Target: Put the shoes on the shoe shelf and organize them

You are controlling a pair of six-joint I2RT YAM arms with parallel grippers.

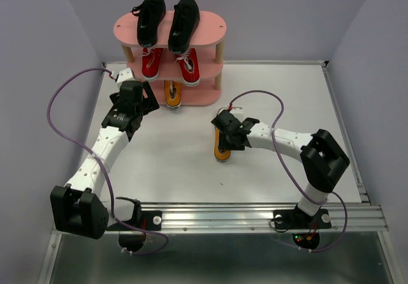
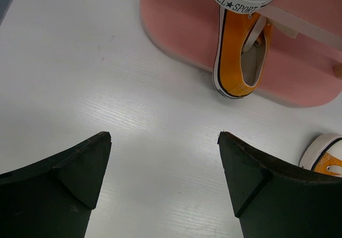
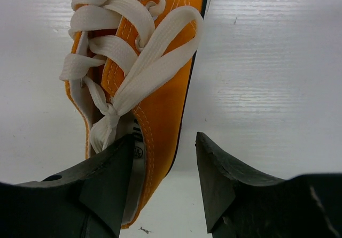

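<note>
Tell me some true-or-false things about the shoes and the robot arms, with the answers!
1. Two black shoes sit on the top board of the pink shelf. True.
2. The red shoes are lying on the table. False: the red shoes are on the shelf's middle board.
3. One orange shoe is on the bottom board. True.
4. The left gripper is holding a shoe. False: it is open and empty above the table.
5. The right gripper is at the second orange shoe, which is on the table. True.
</note>
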